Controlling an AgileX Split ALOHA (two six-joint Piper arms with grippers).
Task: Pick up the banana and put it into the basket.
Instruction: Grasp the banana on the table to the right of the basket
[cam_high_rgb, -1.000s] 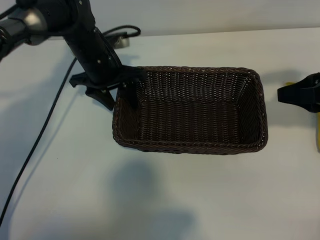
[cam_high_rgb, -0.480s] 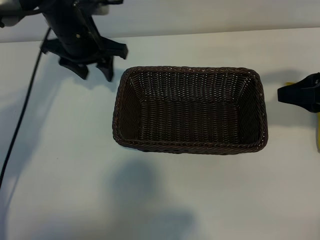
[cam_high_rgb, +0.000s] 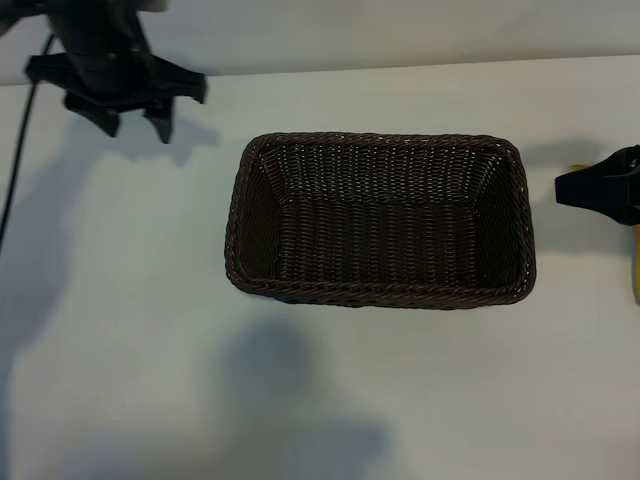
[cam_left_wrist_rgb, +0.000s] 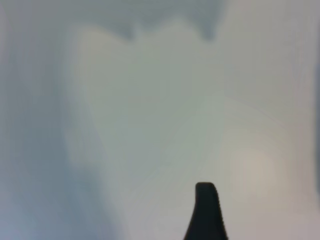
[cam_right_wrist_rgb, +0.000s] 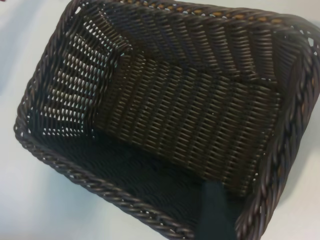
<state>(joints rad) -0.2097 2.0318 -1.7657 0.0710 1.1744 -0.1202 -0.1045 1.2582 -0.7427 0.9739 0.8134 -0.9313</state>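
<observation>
White tabletop (cam_high_rgb: 330, 400), matte, plain; soft shadows across near half and left side. Pale wall band along far edge. Black cable (cam_high_rgb: 18, 150) trailing down at left edge.

Count: one basket, one banana, two tools.

Basket (cam_high_rgb: 380, 292): dark brown wicker, rectangular, rounded corners, braided rim; centred on tabletop, upright, nothing inside. Same seen close in right wrist view (cam_right_wrist_rgb: 65, 170), weave and floor bare.

Banana (cam_high_rgb: 636, 265): only a thin yellow strip visible at right edge of exterior view, plus a yellow fleck just behind right tool. Lying on tabletop, outside basket, well clear of its right end. Mostly cut off by frame edge; shape not readable.

Left tool (cam_high_rgb: 137, 118): black, at far left corner, above tabletop, apart from basket's left end. Pointing down, fingers spread wide, nothing between them. Left wrist view: blurred pale surface, one dark fingertip (cam_left_wrist_rgb: 206, 210) only.

Right tool (cam_high_rgb: 575, 188): black, at right edge, beside basket's right end, over banana's spot. Fingers standing fairly wide apart; hold on banana not determinable from these views.
</observation>
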